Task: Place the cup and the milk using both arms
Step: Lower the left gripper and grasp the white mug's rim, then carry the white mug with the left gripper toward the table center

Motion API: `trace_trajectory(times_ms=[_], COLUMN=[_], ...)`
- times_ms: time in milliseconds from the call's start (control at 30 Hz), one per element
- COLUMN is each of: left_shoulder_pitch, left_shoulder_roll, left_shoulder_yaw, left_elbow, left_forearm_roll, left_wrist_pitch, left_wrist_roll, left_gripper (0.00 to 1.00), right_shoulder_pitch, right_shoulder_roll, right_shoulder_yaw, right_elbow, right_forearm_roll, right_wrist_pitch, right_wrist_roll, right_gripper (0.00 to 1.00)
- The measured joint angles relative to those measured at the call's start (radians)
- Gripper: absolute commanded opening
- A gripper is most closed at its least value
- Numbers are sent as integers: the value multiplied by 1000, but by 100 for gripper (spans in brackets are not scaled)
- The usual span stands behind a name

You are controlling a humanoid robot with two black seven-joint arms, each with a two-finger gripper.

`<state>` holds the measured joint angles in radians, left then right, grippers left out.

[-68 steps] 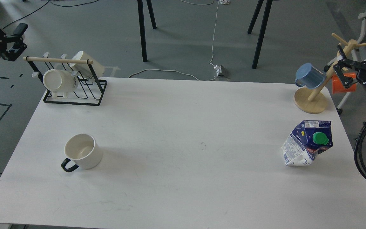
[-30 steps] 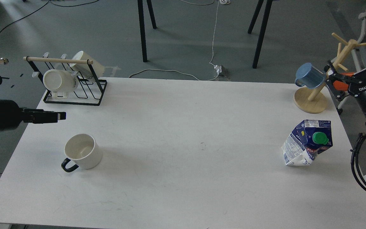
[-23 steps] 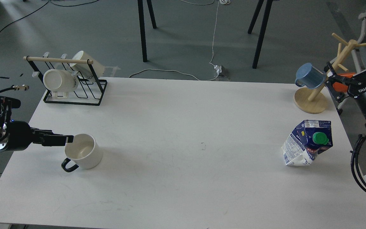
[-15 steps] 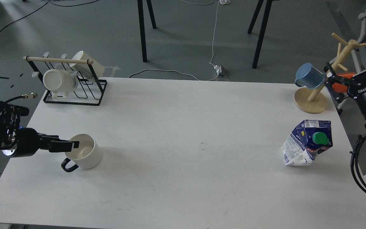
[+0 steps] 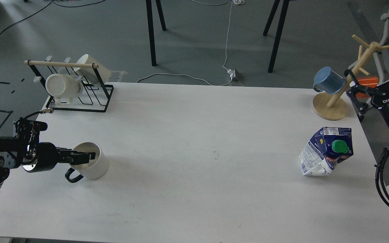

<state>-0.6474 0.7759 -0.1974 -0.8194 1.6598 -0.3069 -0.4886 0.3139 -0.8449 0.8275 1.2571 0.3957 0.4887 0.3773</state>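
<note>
A white cup [image 5: 97, 167] with a black handle stands upright on the white table [image 5: 194, 141] at the front left. My left gripper [image 5: 91, 156] comes in steeply down from the left, and its fingertips reach over the cup's mouth; the fingers are seen side-on and cannot be told apart. A dented blue-and-white milk carton [image 5: 326, 152] with a green cap stands at the right. My right gripper [image 5: 353, 91] is open and empty, off the table's back right corner, above and behind the carton.
A black wire rack [image 5: 76, 98] with two white cups stands at the back left. A wooden mug tree [image 5: 331, 106] with a blue cup [image 5: 329, 80] stands at the back right, close to my right gripper. An orange object [image 5: 366, 82] lies behind it.
</note>
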Motion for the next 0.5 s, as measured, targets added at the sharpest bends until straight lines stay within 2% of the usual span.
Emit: trace_trajectory(times_ms=[67,167,200,267,500], left_shoulder_pitch=[2,3,4,5,32], left_shoulder_roll=[0,0,1,3,4], left_shoulder_yaw=[0,2,3,4,4], left_elbow=[0,-1,-3,-9,-14], left_forearm_roll=[1,4,5,6,6], left_wrist_pitch=[5,14,21,40,193], left_wrist_roll=[0,0,0,0,0], left_gripper=[24,14,5,1,0], right_shoulder_pitch=[-1,-1,-1,-1,-8], right_shoulder_roll=[0,0,0,0,1], right_shoulder_yaw=[0,-2,-3,-4,-5], right_elbow=[-1,0,0,0,1], right_forearm_roll=[0,0,0,0,0], right_wrist_pitch=[0,0,0,0,0], right_wrist_roll=[0,0,0,0,0], right_gripper=[94,94,94,94,94])
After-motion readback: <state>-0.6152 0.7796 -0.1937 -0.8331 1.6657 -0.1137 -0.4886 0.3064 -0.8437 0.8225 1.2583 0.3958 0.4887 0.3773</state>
